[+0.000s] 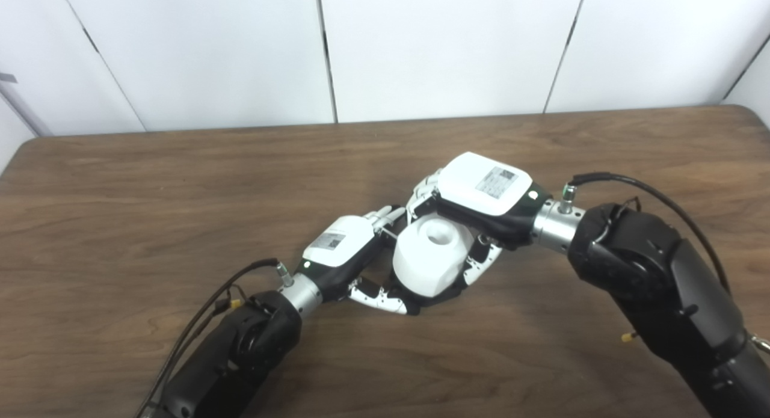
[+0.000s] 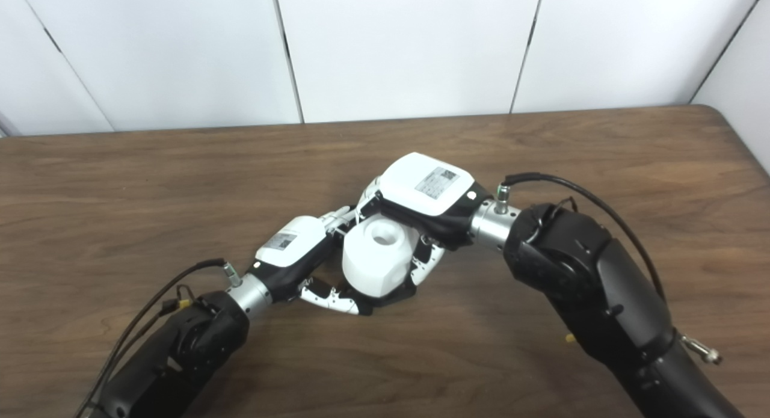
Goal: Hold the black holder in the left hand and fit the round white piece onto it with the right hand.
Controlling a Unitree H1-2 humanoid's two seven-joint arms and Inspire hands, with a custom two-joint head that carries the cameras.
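Note:
The round white piece [image 1: 430,255] sits at the table's middle with a round hole on top. Under its lower edge a strip of the black holder [image 1: 442,299] shows; the rest of it is hidden. My left hand [image 1: 352,255] comes in from the lower left, its fingers and thumb wrapped round the base of the stack, on the holder. My right hand [image 1: 481,195] reaches in from the right and covers the white piece from above and behind, fingers closed round its sides. Both hands also show in the right eye view, the left hand [image 2: 301,249] and the right hand [image 2: 424,192].
The brown wooden table [image 1: 180,183] stretches to white wall panels [image 1: 445,45] at the back. Black cables loop off both wrists. Nothing else lies on the table in view.

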